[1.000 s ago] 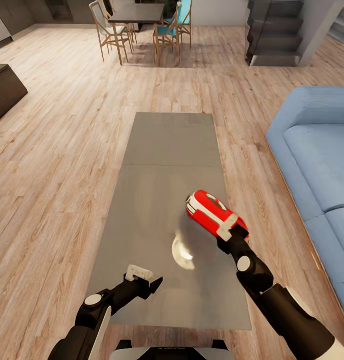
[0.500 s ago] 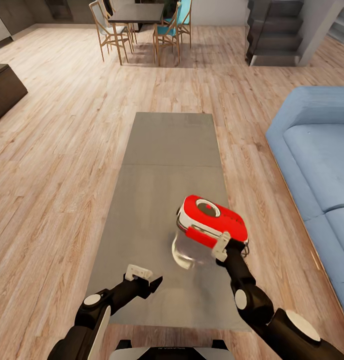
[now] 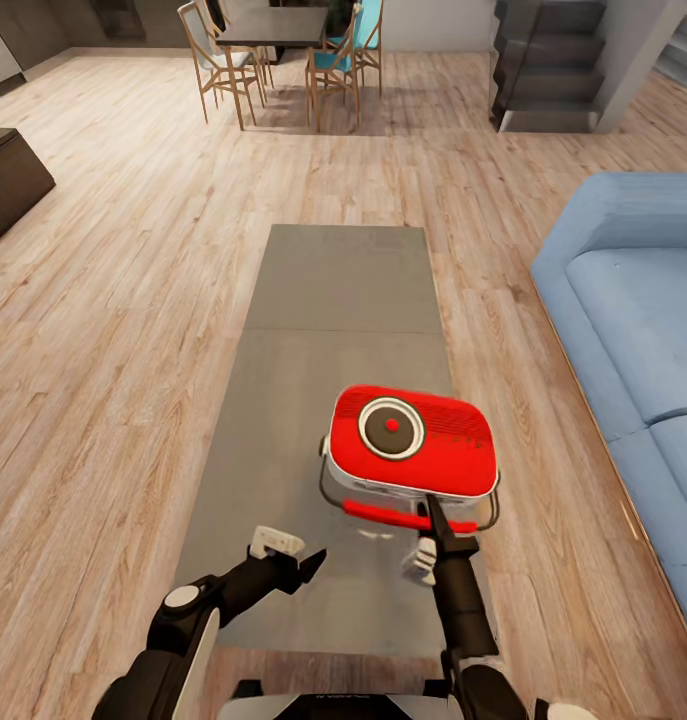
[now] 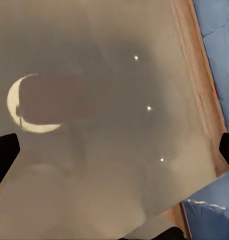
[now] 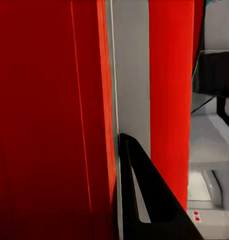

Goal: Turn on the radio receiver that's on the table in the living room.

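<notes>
Head view: radio receiver point(image 3: 411, 442) above near right part of table point(image 3: 333, 300), dial up, red handle pinched by right hand point(image 3: 430, 540). Left hand point(image 3: 288, 555) spread over table's near edge.
Left wrist view: glossy table point(image 4: 119, 165), dark fingertips point(image 4: 4, 152) wide apart.
Right wrist view: red radio receiver point(image 5: 49, 110) close, black finger point(image 5: 144, 200) against it.

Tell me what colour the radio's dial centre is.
Red dot on a dark disc, white-ringed, on the radio receiver; clearest in the head view.
</notes>
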Tool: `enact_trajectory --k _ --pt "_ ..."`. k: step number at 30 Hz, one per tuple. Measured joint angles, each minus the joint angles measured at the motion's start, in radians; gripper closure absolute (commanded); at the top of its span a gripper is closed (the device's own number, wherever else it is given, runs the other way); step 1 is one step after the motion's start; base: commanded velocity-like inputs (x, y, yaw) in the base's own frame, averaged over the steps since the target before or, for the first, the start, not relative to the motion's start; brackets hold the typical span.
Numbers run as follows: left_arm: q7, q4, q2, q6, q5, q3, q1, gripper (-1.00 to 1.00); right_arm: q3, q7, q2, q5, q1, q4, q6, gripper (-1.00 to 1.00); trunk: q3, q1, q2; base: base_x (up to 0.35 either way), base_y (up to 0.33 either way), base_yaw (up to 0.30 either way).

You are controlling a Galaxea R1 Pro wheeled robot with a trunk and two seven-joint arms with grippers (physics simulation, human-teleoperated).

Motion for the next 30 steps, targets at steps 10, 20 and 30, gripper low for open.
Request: enact_trajectory --k 10,20,30 --pt "-0.102 -0.039 -0.003 0.040 0.005 0.000 0.000 -1.00 0.068 -0.248 0.015 0.007 0.000 0.270 -0.007 1.00 0.000 0.000 0.000 0.000 0.000 0.000" --pt "-0.109 -0.152 0.002 0.178 0.038 0.000 -0.005 -1.00 0.092 -0.366 0.087 0.012 0.000 0.494 -0.059 1.00 0.000 0.000 0.000 0.000 0.000 0.000" --pt "-0.108 -0.159 0.003 0.390 0.158 0.001 -0.129 -1.00 0.065 -0.475 0.108 0.011 -0.009 0.545 -0.064 1.00 0.000 0.000 0.000 0.000 0.000 0.000"
